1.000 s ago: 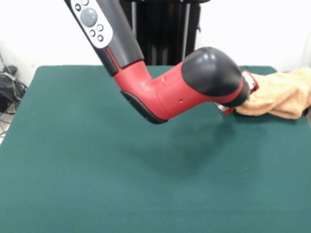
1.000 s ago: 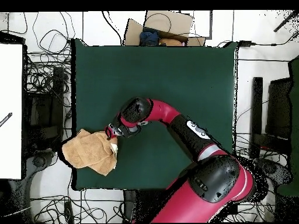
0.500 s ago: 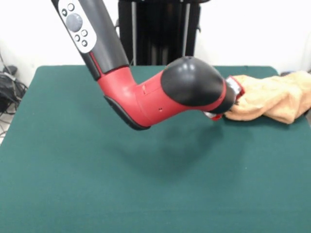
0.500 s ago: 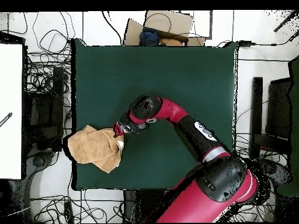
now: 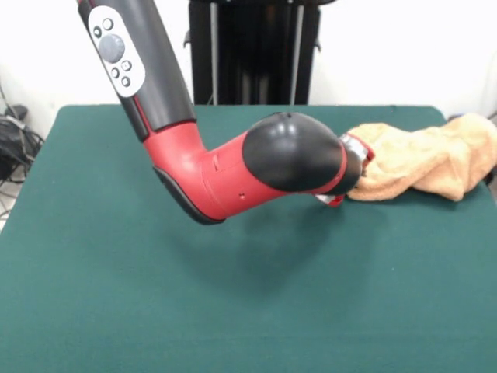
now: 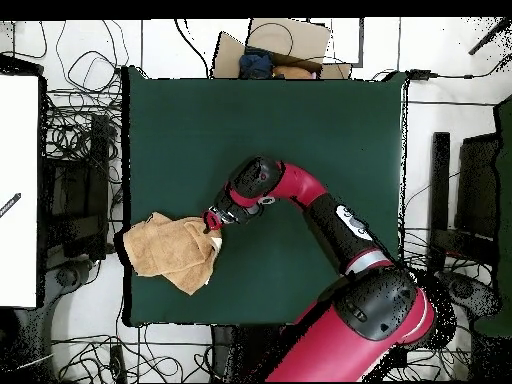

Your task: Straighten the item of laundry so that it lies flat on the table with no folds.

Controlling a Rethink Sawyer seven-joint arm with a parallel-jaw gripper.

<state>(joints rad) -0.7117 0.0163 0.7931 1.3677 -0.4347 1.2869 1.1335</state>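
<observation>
The item of laundry (image 5: 423, 159) is a light orange-tan towel, bunched in folds at the table's right edge in the front view. From overhead the towel (image 6: 170, 252) lies crumpled at the left edge of the green table (image 6: 300, 120), with its outer part reaching the rim. My gripper (image 5: 348, 175) is at the towel's inner corner and shut on it, mostly hidden behind the arm's black wrist. In the overhead view the gripper (image 6: 213, 221) meets the cloth's right corner. The table (image 5: 116, 295) shows bare green cloth elsewhere.
A cardboard box (image 6: 275, 48) with dark items sits beyond the table's top edge in the overhead view. Tangled cables (image 6: 80, 130) cover the floor at the left, beside a white panel (image 6: 18, 190). My arm (image 6: 330, 225) crosses the table's lower right.
The gripper has moved toward the table's middle, pulling the towel's corner along. The towel has slid further onto the table and stretched out a little.
</observation>
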